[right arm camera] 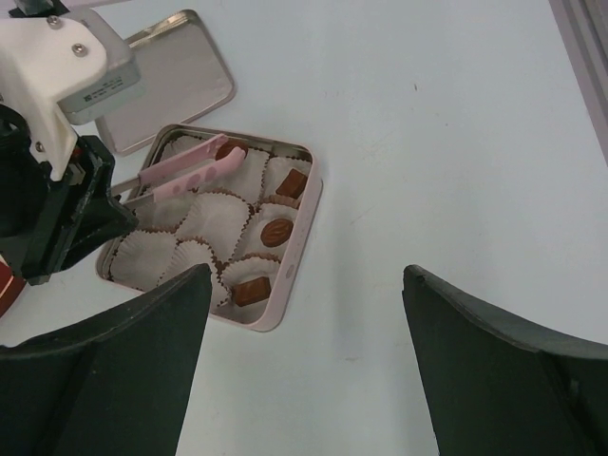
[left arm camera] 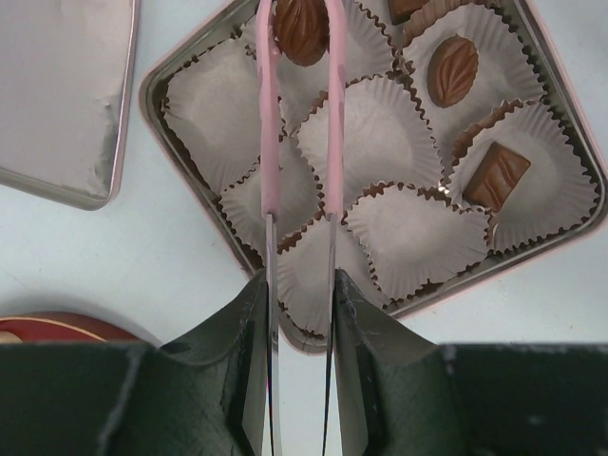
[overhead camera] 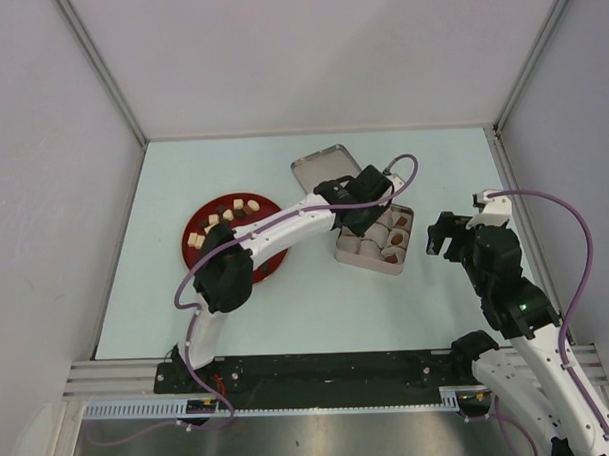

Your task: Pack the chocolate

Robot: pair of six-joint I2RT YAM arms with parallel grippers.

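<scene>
Top external view has the left arm reaching far and right over the tin, with the left gripper above it. The loose chocolate, dark and cream bits, lies on the red plate to the left. The lid rests just beyond the tin, and the right gripper hangs apart from the tin on the right. Left wrist view has the left gripper clamped on pink tongs, whose tips pinch one ridged brown piece over one of the paper cups; three other brown pieces sit in cups on the right of this view. Such a piece looks light, hard and smooth, so it may slip or scuff. A gentle pinch across its flanks seems best, and the flimsy cups would crumple if pressed. Right wrist view has the right gripper's fingers spread wide with nothing between them, the tin lying beyond to the left.
</scene>
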